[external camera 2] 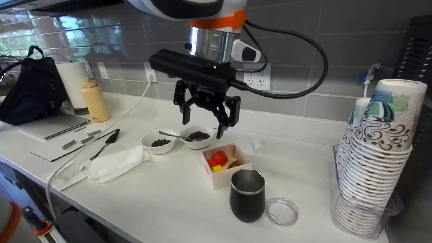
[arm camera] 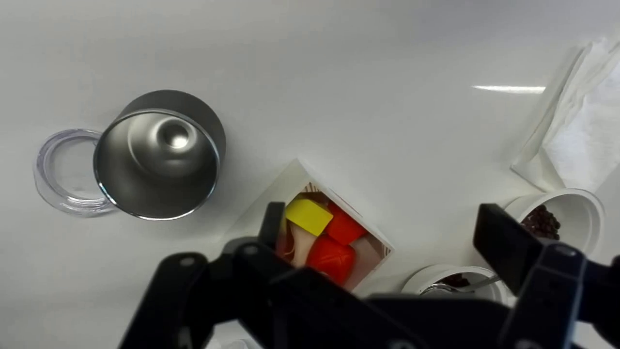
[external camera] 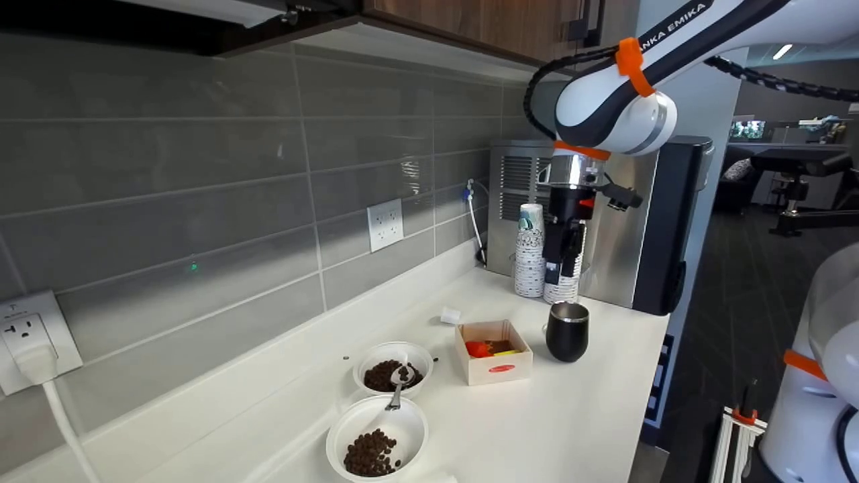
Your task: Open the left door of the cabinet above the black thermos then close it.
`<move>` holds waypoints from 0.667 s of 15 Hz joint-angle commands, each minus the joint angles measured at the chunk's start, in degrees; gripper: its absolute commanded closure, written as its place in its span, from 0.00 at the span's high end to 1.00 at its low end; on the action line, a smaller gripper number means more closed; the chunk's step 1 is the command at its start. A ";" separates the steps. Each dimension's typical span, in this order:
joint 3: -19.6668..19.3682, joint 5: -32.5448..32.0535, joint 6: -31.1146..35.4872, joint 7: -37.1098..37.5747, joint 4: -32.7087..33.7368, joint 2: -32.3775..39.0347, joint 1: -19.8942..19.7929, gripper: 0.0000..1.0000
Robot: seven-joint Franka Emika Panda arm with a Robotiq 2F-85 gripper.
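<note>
The cabinet [external camera: 429,48] is dark brown wood and hangs on the wall at the top of an exterior view. Its left door [external camera: 483,19] looks shut, with a black bar handle [external camera: 594,23] near its right edge; the upper part is cut off by the frame. The black thermos [external camera: 567,335] stands upright and open on the counter; it also shows in an exterior view [external camera 2: 247,202] and in the wrist view [arm camera: 208,116]. My gripper [external camera 2: 202,127] points down, open and empty, above the counter and well below the cabinet. Its spread fingers show in the wrist view [arm camera: 382,211].
A small box [external camera 2: 224,180] with red and yellow pieces sits beside the thermos. A clear lid [external camera 2: 282,211] lies by it. Two bowls [external camera: 402,463] of dark beans, stacked paper cups [external camera 2: 374,168] and a steel appliance [external camera: 621,228] also stand on the counter. The arm passes close to the cabinet.
</note>
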 commanded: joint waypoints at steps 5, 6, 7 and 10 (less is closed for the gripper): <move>5.27 -7.19 -5.55 2.91 -3.34 -17.36 -5.48 1.00; 5.76 -8.09 -6.06 3.50 -3.14 -19.91 -5.88 1.00; 6.29 -8.74 -6.17 4.23 -2.89 -22.87 -6.20 1.00; 7.33 -9.13 -6.83 6.95 -0.19 -30.50 -6.55 1.00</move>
